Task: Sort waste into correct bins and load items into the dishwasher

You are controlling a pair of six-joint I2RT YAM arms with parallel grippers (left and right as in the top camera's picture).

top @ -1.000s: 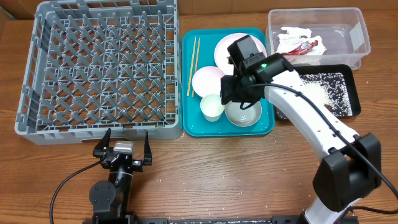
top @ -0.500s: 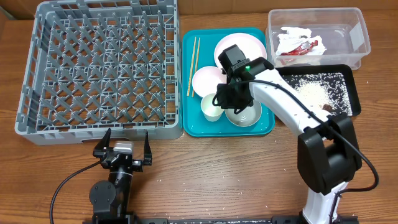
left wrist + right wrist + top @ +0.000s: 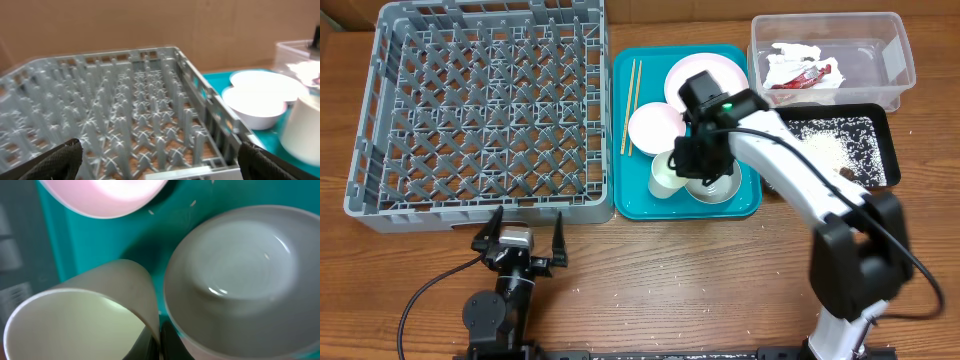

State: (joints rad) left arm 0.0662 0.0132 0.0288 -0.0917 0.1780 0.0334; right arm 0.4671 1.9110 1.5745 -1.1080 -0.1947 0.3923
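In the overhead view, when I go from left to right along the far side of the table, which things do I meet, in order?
grey dish rack → chopsticks → pink plate → clear tub

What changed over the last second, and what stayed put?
The right gripper moved down and closed on the rim of the small white cup, which now looks tilted. The left gripper stayed open and parked; rack, plate and chopsticks did not move.
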